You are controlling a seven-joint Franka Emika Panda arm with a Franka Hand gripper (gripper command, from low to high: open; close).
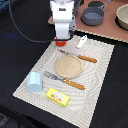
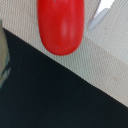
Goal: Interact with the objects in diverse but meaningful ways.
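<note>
A red tomato (image 1: 60, 43) lies at the far edge of the pale placemat (image 1: 100, 75), right under my gripper (image 1: 61, 40). In the wrist view the tomato (image 2: 60, 25) shows large and close up, over the mat's edge. My fingers do not show, so I cannot tell whether they are closed on it. A small white piece (image 1: 81, 41) lies just to the exterior view's right of the gripper and also shows in the wrist view (image 2: 100, 15). A pale blue cup (image 1: 35, 81) and a flat yellow packet (image 1: 58, 96) sit at the mat's near end. A dark grey frying pan (image 1: 92, 16) sits at the back.
A round beige plate (image 1: 67, 66) sits mid-mat, with a wooden-handled fork (image 1: 62, 80) on its near side and a knife (image 1: 80, 57) on its far side. A brown board (image 1: 107, 30) at the back holds the pan and a beige bowl (image 1: 123, 17). Black cloth surrounds the mat.
</note>
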